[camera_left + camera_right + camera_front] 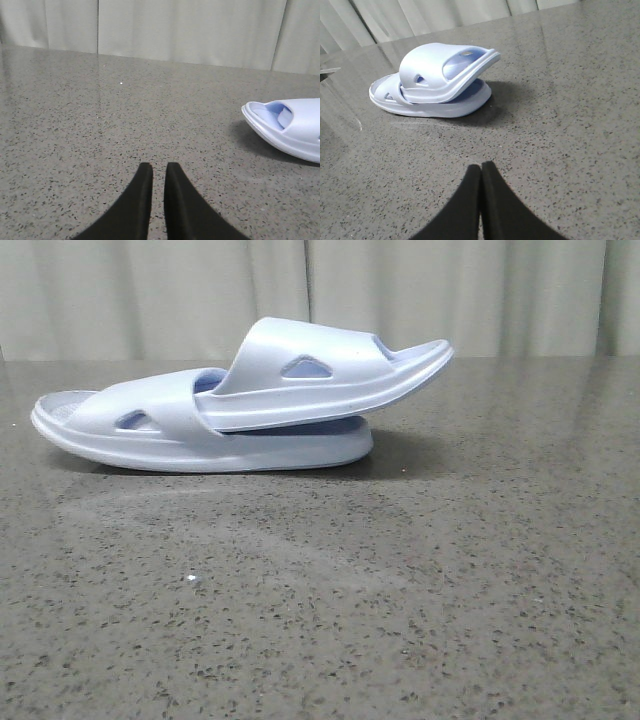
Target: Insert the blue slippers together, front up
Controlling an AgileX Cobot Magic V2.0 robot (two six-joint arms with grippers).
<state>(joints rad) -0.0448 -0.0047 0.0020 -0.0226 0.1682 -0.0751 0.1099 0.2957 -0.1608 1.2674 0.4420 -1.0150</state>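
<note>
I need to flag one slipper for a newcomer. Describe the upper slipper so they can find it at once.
On the grey speckled table, in front of the pale curtain, lie two pale blue slippers nested together. The upper slipper is tucked under the strap of the lower slipper and tilts upward to the right, its end lifted clear, while the lower one lies flat.

I see a grey speckled stone-look tabletop (420,620) with a glossy sheen, filling most of my front view. Behind its far edge hangs a pale, pleated curtain (480,290). One tiny white speck (193,580) lies on the tabletop toward the near side.
</note>
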